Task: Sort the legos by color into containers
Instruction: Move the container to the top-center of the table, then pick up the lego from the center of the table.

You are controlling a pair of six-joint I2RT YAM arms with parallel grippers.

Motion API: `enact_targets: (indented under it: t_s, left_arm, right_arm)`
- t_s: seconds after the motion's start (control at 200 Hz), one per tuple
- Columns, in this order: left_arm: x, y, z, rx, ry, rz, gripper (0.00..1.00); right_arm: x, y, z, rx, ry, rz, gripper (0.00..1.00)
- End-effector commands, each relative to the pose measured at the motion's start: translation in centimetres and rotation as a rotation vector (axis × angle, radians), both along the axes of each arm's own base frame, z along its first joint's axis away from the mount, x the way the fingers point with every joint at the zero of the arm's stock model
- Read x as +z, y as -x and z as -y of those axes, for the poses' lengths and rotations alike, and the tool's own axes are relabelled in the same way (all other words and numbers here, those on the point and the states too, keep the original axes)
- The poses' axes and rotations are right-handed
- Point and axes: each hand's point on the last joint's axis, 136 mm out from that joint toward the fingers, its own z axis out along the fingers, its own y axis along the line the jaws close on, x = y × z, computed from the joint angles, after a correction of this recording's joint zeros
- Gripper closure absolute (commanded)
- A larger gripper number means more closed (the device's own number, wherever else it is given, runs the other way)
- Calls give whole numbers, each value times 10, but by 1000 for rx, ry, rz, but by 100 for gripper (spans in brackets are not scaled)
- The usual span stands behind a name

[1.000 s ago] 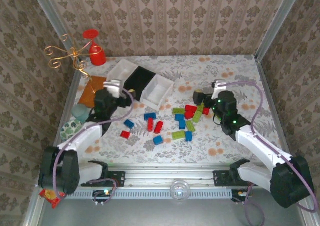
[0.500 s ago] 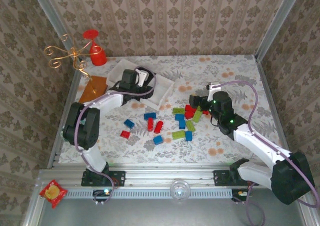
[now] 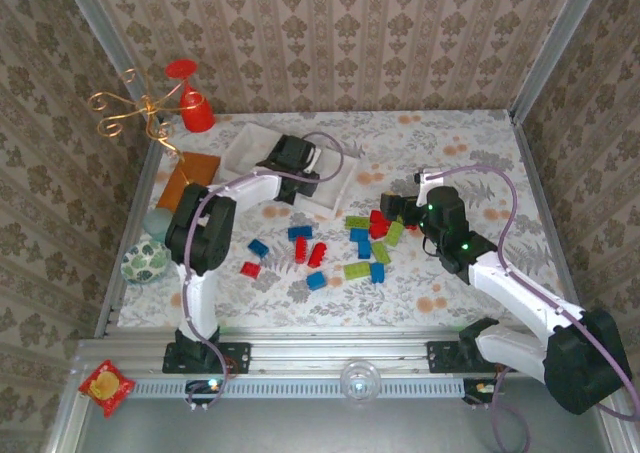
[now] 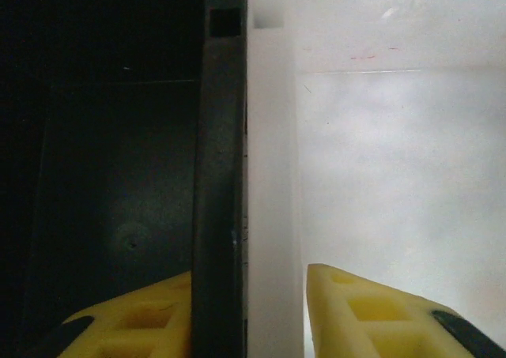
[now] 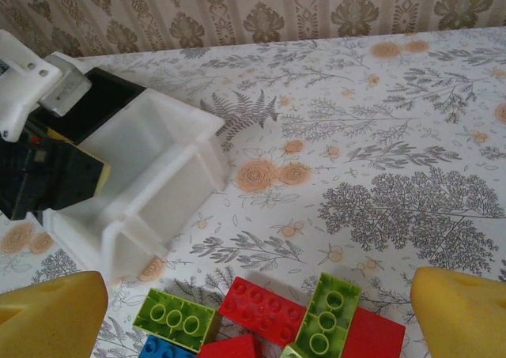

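We're looking at a floral worktop point(image 3: 470, 143) with the containers point(image 3: 338, 181) sitting together at the back left. The left pincer point(image 4: 249, 275) is clamping the touching walls of the black bin point(image 4: 103, 176) and a white bin point(image 4: 395, 176). The right pincer point(image 5: 253, 295) is hanging wide apart over the legos point(image 3: 362, 245), which are lying loose mid-worktop.

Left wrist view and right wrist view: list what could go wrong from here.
1. The left gripper has its jaws clamped across the touching walls of the black bin and the white bin. Pulling may drag or tip both bins.
2. The right gripper hangs open over a red brick pressed against a lime brick. Closing there may catch two colours.
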Motion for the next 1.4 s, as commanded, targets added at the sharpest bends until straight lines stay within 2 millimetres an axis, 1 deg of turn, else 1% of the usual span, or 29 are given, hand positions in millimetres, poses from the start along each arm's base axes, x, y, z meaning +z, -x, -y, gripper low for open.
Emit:
enact_targets:
  t_s: [0.0, 0.13, 0.355, 0.455, 0.55, 0.575, 0.615, 0.64, 0.71, 0.805, 0.91, 0.965, 1.015, 1.025, 1.06, 1.07, 1.1, 1.135, 1.145, 1.21, 1.245, 1.32, 1.395]
  left_arm:
    - [-4, -2, 8, 94, -18, -3, 67]
    - [-7, -6, 24, 162, 39, -8, 74]
    - [-12, -13, 50, 260, 127, 1, 77]
    - [-10, -20, 57, 288, 140, 29, 80]
    - [-5, -25, 68, 296, 166, 52, 80]
    - [-4, -26, 71, 295, 175, 53, 78]
    - [-1, -27, 76, 289, 187, 58, 70]
    - [0, -27, 79, 284, 190, 60, 67]
    - [6, -28, 81, 274, 192, 69, 60]
    - [21, -28, 80, 257, 213, 87, 54]
    - [36, -24, 77, 230, 251, 77, 46]
    - [48, -20, 72, 218, 277, 83, 43]
    - [64, -13, 66, 205, 310, 97, 40]
    - [65, -11, 64, 202, 313, 97, 39]
    - [80, -5, 58, 188, 336, 118, 39]
    - [79, -2, 55, 184, 333, 117, 38]
    - [92, 5, 47, 173, 345, 140, 37]
    - [98, 15, 34, 169, 339, 149, 37]
    - [102, 18, 31, 168, 341, 155, 37]
    - [107, 40, 3, 165, 320, 151, 35]
    - [103, 54, -16, 179, 299, 126, 35]
    - [83, 87, -55, 213, 264, 40, 33]
    - [67, 122, -87, 246, 245, -44, 31]
  right_arm:
    - [-6, 3, -2, 5, -7, -23, 0]
    - [-9, 6, -3, 10, -19, -47, 0]
    - [-11, 12, -3, 20, -25, -77, 0]
    - [-12, 13, -4, 22, -31, -90, 0]
    - [-15, 14, -7, 27, -42, -110, 0]
    - [-16, 14, -7, 29, -44, -118, 0]
    - [-18, 14, -9, 34, -46, -131, 0]
    - [-20, 14, -9, 34, -48, -139, 0]
    - [-24, 16, -9, 35, -41, -166, 0]
    - [-27, 19, -7, 33, -21, -193, 0]
    - [-28, 23, -5, 37, 0, -211, 0]
    - [-26, 25, -4, 36, 9, -215, 0]
    - [-23, 27, -2, 38, 17, -210, 0]
    - [-23, 28, -1, 38, 20, -210, 0]
    - [-20, 30, 0, 40, 27, -203, 0]
    - [-20, 30, 0, 40, 30, -202, 0]
    - [-18, 32, 1, 43, 34, -194, 0]
    - [-15, 34, 1, 55, 40, -186, 0]
    - [-14, 34, 0, 60, 40, -184, 0]
    - [-9, 37, -5, 92, 42, -172, 0]
    - [-7, 38, -8, 108, 42, -170, 0]
    - [-6, 39, -22, 157, 44, -171, 0]
    - [-9, 40, -40, 220, 57, -174, 0]
